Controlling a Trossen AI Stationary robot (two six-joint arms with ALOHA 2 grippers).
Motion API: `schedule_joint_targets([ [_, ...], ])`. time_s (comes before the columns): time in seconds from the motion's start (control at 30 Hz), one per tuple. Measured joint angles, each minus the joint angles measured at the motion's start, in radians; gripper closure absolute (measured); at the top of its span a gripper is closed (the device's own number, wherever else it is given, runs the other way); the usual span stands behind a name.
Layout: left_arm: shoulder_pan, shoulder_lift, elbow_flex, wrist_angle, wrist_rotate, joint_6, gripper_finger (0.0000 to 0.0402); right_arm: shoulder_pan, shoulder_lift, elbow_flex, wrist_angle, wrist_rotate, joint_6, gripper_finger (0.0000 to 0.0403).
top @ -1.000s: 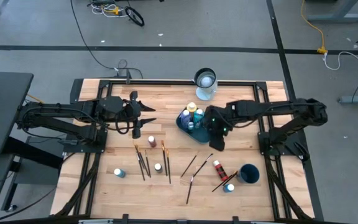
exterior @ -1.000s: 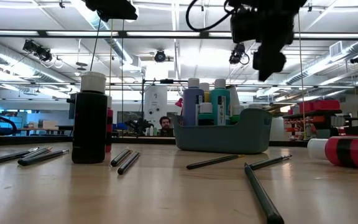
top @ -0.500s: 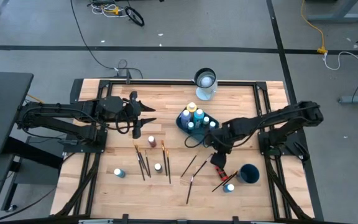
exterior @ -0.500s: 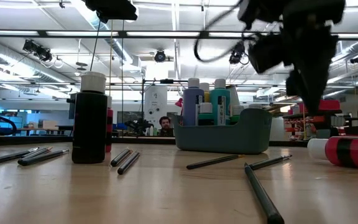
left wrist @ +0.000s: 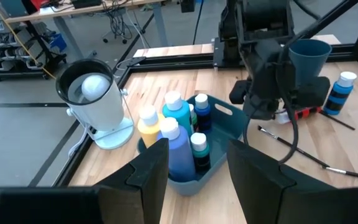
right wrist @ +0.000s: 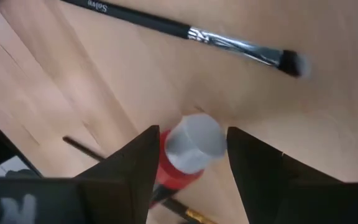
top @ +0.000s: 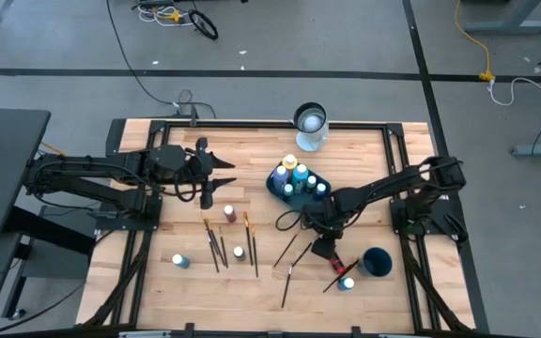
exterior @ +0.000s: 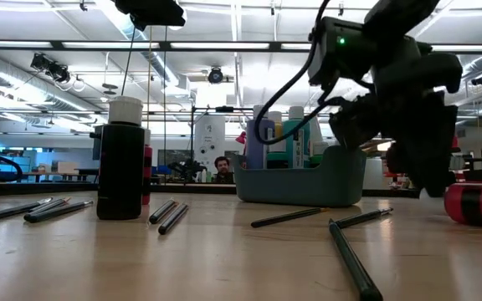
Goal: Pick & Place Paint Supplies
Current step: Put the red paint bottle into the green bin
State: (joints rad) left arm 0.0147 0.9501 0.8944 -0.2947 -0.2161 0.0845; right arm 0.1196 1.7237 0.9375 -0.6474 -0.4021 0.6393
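My right gripper (right wrist: 192,133) is open and low over the table's near right part (top: 323,237). Its fingers stand on either side of a red paint bottle (right wrist: 184,163) with a pale cap (right wrist: 194,142); the bottle lies on its side (top: 330,252) and I see no touch. A teal caddy (top: 278,191) holds several paint bottles (left wrist: 178,140), one with a yellow body (left wrist: 148,124). Other small bottles (top: 229,213) and dark-handled brushes (top: 212,244) lie loose on the wood. My left gripper (top: 216,175) waits open above the table's left part, facing the caddy.
A white jar (top: 310,127) stands at the far edge behind the caddy. A dark blue cup (top: 376,262) and a blue bottle (top: 347,282) sit near the right gripper. A brush (right wrist: 185,31) lies just beyond the red bottle. A black bottle (exterior: 122,167) stands left of the caddy (exterior: 299,180).
My right gripper has swung from above the caddy toward the table's near edge and come down, ending with its fingers astride the red bottle. The red bottle and a brush by it have shifted slightly; the other bottles, brushes and left arm have stayed where they were.
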Motion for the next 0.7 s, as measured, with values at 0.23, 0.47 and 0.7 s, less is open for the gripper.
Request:
schedule_joint_targets([
  [0.23,0.0,0.0,0.0,-0.002,0.0,0.001,0.0231,0.006,0.042,0.005,0.016,-0.011,-0.021,0.0213],
  [0.47,0.0,0.0,0.0,-0.003,0.0,0.005,0.0231,0.014,0.043,0.002,0.04,-0.006,-0.019,0.0263],
  [0.7,0.0,0.0,0.0,-0.003,0.0,0.003,0.0231,0.001,-0.002,-0.002,0.08,-0.027,-0.055,0.0282],
])
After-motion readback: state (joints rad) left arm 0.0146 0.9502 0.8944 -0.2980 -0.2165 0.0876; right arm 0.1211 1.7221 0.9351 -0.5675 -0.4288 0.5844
